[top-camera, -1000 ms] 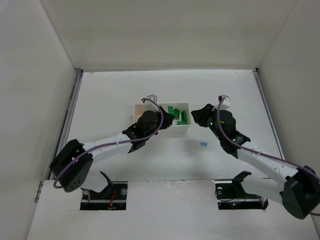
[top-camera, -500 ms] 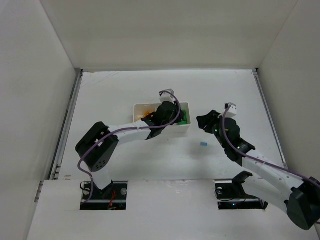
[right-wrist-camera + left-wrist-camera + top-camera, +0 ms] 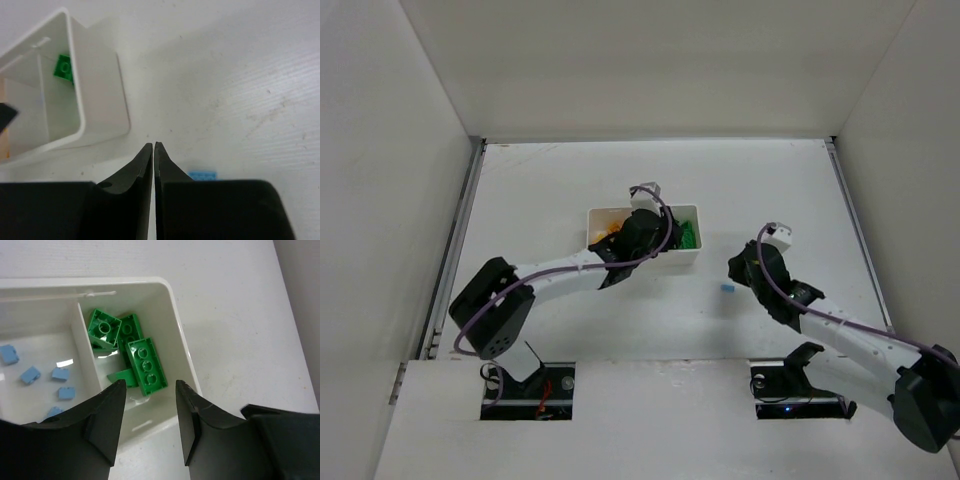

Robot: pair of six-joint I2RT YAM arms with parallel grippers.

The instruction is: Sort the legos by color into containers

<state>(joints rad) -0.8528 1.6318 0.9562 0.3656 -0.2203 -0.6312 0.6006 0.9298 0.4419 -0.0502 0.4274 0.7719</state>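
The left gripper (image 3: pixel 149 390) hangs over the tray (image 3: pixel 170 295), above the right box (image 3: pixel 167 327). The green legos (image 3: pixel 145 365) lie in that box. The gripper's two fingers stand apart, and nothing is between them. A second ago this gripper was over the middle of the tray. Half a second ago it was a bit further right than it is now.

The blue legos (image 3: pixel 30 374) lie in the middle box (image 3: pixel 45 347). A thin wall (image 3: pixel 80 335) keeps them from the green ones. In the top view, orange legos (image 3: pixel 605 228) show in the left box (image 3: pixel 596 214). The arm hides much of the tray there, so I cannot tell how many there are.

The right gripper (image 3: pixel 153 146) is closed, finger against finger, with nothing in it. It points down at the table (image 3: pixel 240 75).

One loose lego (image 3: pixel 727 288), a blue one, lies alone on the table. It is to the right of the tray and apart from it. It sits just beside the right gripper's fingers, and one finger hides part of it in the wrist view. This lego has not moved in the last second. The right gripper has moved. A second ago it was up by the right end of the tray. Now it is lower in the top view, close to the loose lego.
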